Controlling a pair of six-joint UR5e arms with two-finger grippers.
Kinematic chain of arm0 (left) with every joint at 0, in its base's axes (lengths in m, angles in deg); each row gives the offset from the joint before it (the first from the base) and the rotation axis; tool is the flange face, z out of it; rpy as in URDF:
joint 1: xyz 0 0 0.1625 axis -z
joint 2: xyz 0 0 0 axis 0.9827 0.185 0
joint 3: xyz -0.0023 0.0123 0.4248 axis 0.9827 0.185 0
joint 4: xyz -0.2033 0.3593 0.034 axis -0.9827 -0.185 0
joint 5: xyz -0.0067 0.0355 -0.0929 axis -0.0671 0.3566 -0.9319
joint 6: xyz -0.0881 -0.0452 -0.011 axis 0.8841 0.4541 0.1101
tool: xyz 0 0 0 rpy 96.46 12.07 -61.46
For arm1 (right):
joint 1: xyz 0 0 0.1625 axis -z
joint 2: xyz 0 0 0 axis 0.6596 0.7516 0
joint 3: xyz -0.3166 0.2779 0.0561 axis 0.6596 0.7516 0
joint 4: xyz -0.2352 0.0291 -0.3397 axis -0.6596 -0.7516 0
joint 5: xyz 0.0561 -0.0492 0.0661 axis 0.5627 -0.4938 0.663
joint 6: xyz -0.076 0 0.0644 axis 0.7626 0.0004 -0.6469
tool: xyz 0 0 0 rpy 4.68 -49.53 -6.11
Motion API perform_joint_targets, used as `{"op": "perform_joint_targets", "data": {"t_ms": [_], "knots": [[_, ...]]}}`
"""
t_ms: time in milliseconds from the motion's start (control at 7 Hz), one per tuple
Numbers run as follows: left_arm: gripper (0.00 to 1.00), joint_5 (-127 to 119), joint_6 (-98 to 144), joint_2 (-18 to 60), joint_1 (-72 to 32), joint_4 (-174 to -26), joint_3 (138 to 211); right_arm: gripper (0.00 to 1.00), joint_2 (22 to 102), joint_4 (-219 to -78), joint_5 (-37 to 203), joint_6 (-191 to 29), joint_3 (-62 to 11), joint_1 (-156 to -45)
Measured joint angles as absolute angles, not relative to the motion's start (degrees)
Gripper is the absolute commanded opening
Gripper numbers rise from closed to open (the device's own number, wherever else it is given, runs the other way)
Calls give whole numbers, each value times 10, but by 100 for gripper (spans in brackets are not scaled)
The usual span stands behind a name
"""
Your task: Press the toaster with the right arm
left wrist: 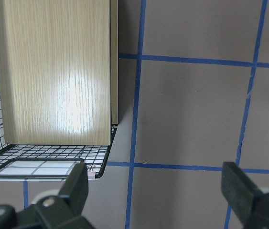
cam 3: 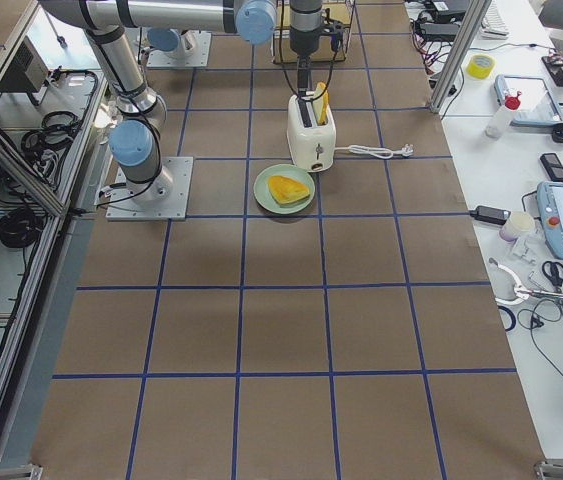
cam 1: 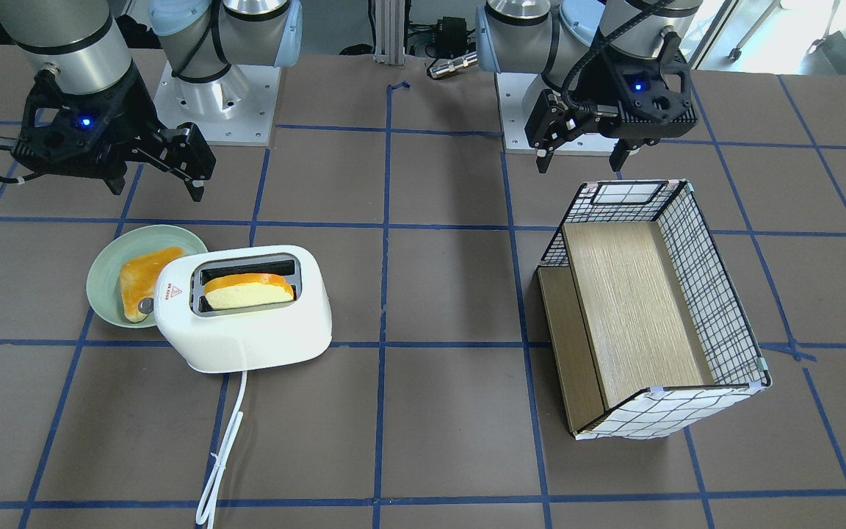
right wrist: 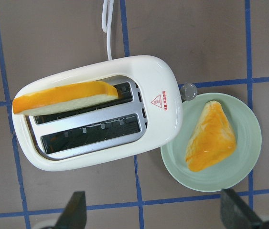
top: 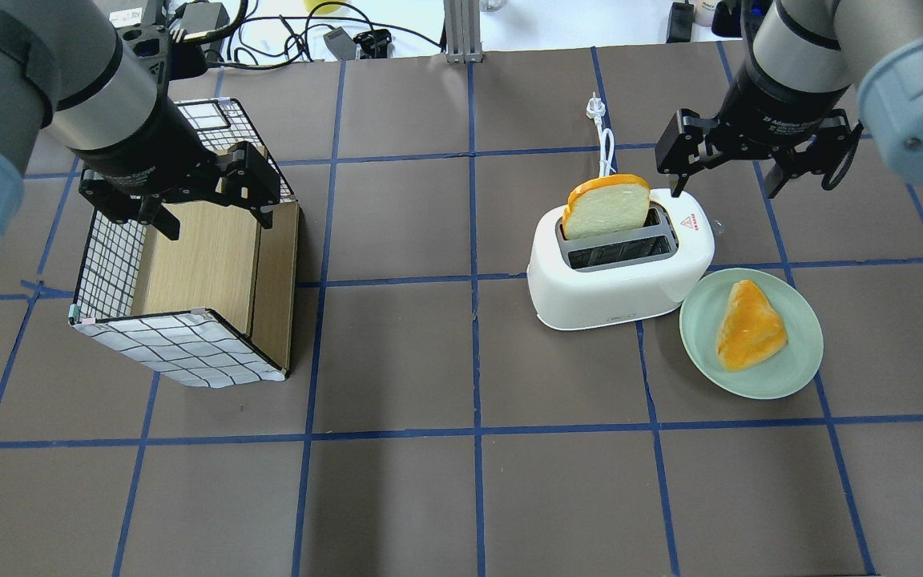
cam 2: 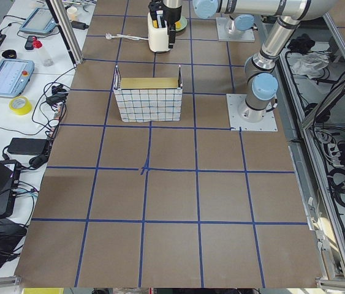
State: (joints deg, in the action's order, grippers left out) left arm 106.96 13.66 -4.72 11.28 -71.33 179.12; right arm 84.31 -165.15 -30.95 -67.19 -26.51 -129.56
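bench (top: 461, 497): brown with blue tape lines, and everything sits on it. It's low-grip by the look of it, so I'd guess a sideways shove slides the toaster instead of pressing it.
right arm: hangs wrist-down with the right gripper (top: 723, 180) up in the air. Its fingers (top: 670, 152) are spread wide with nothing in them.
left arm: parked over the basket, left gripper (left wrist: 158, 191) pointing down. Its fingers are also wide apart and empty, and it's not part of this job.
basket (top: 181, 353): under the left fingers, well apart from the right ones.
toaster (top: 614, 292): below the right fingers and not touched yet. It looks light, so I reckon an off-centre push could tip or spin it.
plate (top: 798, 353): below the right fingers, tucked against the toaster's knob end. A finger coming down wide could clip its rim.
slice (top: 606, 208): stands tall out of one slot. With the fingers spread like that, one could snag it on the way down.
knob (right wrist: 188, 90): small silver one on the end by the plate, probably the bit to press. It's a tiny target and easy to slip off.
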Motion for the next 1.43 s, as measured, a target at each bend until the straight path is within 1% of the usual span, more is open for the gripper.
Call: {"op": "perform_joint_targets", "data": {"t_ms": [1429], "knots": [[100, 1070, 137, -47, 113, -713, 1791, 100, 842, -1656, -318, -668, -269, -1291]]}}
